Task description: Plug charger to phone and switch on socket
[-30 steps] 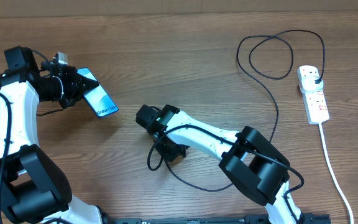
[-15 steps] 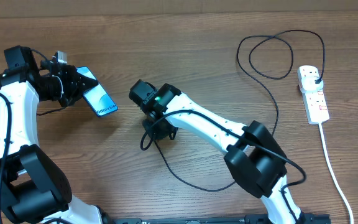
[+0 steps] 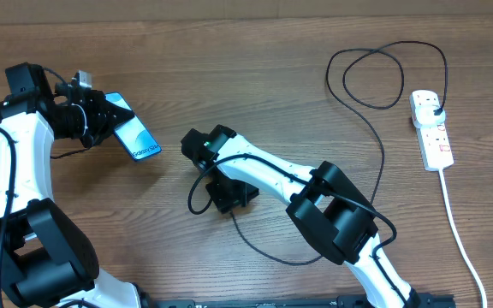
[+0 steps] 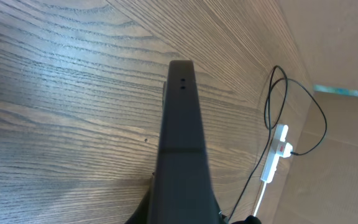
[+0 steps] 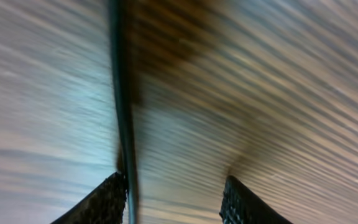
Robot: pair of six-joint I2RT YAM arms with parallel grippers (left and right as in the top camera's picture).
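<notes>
Nearest, the right gripper [image 5: 178, 200] hangs low over the table [image 3: 255, 68] with its jaws apart; the charger [image 5: 122, 112] runs lengthwise just inside one finger, unclamped, though this wrist view is blurred. From overhead the cable leaves the gripper at six o'clock and bends right; I cannot tell where its connector tip lies. The phone [image 3: 135, 137] lies at about ten o'clock from that gripper, near but apart, raised and tilted, pinched at its far end by the left gripper [image 3: 103, 118]. Its long axis runs ten to four, the lettered short edge facing the right arm; that arm, I judge, must carry the tip across. The socket [image 3: 432, 130] lies well apart at two o'clock.
</notes>
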